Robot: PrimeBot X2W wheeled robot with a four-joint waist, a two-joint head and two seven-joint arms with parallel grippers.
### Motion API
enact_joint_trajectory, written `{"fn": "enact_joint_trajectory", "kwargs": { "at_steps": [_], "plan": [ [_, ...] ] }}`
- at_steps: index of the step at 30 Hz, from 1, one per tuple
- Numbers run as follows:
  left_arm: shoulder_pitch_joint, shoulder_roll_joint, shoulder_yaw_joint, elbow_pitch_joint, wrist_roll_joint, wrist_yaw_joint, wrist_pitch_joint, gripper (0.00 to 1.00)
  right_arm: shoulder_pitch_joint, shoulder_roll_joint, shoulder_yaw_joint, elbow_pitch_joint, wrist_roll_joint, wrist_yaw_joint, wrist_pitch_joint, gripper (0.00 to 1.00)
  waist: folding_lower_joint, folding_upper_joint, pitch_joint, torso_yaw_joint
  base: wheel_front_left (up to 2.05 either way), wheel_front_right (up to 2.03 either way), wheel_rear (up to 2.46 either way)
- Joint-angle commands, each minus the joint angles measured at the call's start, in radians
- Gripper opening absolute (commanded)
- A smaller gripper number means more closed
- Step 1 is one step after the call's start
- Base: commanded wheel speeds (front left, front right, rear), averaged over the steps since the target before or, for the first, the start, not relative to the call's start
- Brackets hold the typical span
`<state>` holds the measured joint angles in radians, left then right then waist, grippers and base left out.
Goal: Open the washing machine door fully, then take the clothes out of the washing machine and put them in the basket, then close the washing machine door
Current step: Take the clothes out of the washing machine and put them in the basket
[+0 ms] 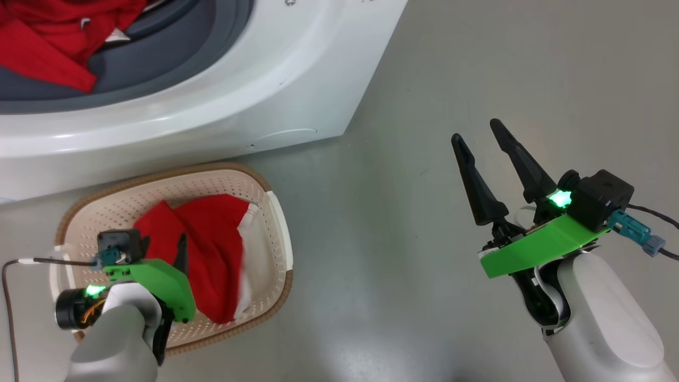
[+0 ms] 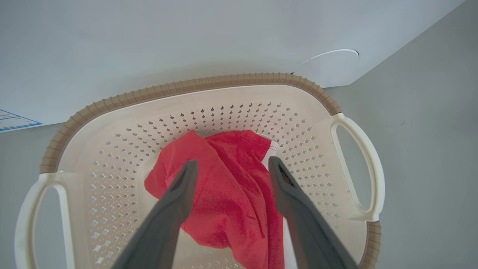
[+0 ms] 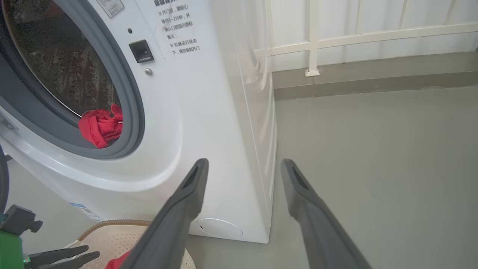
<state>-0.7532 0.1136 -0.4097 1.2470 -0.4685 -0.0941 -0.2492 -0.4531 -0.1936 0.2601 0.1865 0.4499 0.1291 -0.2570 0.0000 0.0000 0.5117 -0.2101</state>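
Observation:
The white washing machine [image 1: 276, 85] stands at the upper left, its drum mouth uncovered; its door is out of view. Red clothes [image 1: 42, 37] lie in the opening on the grey gasket, and the right wrist view shows the red clothes [image 3: 99, 129] at the drum's lip. The cream basket [image 1: 212, 171] sits on the floor before the machine, holding a red garment with white trim [image 1: 212, 254]. My left gripper [image 2: 231, 162] hangs open over that garment [image 2: 227, 198], holding nothing. My right gripper [image 1: 476, 131] is open over bare floor to the right, away from the machine.
The machine's round white cap [image 1: 284, 138] and blue label [image 2: 15, 121] face the basket. Grey floor [image 1: 477, 63] spreads right of the machine. A low ledge with a white railing [image 3: 313, 41] runs behind. The basket's white side handle [image 2: 368, 168] is at its right end.

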Motion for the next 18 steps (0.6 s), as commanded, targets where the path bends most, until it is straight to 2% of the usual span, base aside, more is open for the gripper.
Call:
{"fn": "enact_joint_trajectory", "kwargs": {
  "at_steps": [1,5,18],
  "plan": [
    [-0.003,0.024,0.029,-0.013,-0.004,-0.01,-0.013,1.0,0.012,0.001,0.013,-0.018,-0.006,0.002,-0.005,1.0,0.0,0.0,-0.013,0.007,0.0,0.0,0.0],
    [0.016,0.027,0.033,-0.039,-0.002,-0.013,-0.013,1.0,0.019,0.001,0.015,-0.014,-0.006,0.002,-0.005,1.0,0.0,0.0,-0.032,0.017,0.0,0.0,0.0],
    [0.145,0.056,0.094,-0.298,0.047,-0.013,-0.013,1.0,0.053,-0.014,0.029,0.004,0.003,0.002,-0.005,1.0,0.0,0.0,-0.144,0.063,0.0,0.0,0.0]
  ]
}}
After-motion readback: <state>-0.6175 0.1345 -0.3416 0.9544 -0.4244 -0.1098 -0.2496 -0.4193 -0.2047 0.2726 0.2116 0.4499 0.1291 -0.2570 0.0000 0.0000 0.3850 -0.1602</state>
